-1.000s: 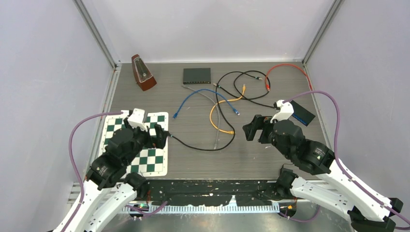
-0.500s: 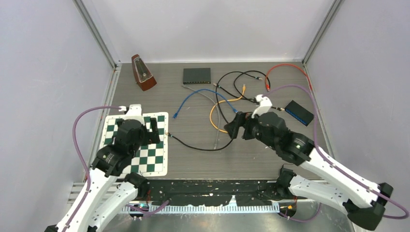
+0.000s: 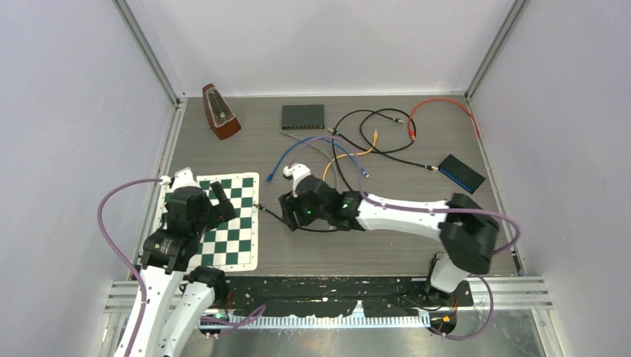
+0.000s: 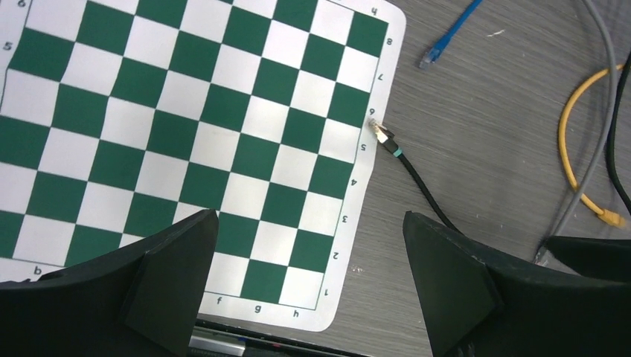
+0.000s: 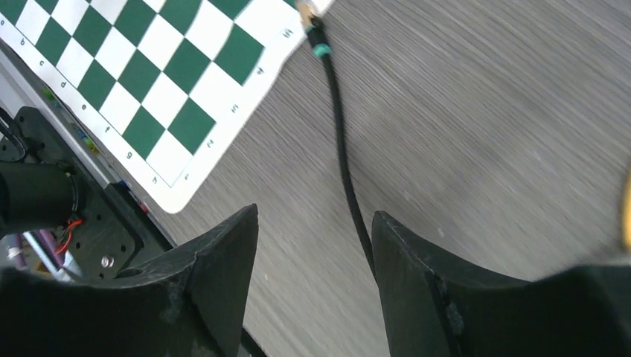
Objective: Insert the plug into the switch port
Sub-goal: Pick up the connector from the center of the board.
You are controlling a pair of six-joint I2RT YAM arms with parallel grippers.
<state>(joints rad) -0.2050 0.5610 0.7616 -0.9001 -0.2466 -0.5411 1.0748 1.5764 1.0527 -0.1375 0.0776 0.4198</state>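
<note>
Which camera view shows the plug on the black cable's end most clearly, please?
The left wrist view: the plug is sharp and whole, lying at the chessboard's edge. The right wrist view catches it blurred at the picture's top edge; the top view shows only a tiny speck beside the board.

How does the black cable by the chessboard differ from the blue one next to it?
The black cable ends in a metal plug with a teal ring; the blue cable has a plain blue end. The black cable's tip rests at the chessboard edge; the blue cable's lies on bare table. The right gripper straddles the black cable, not the blue cable. Both lie loose, unheld.
</note>
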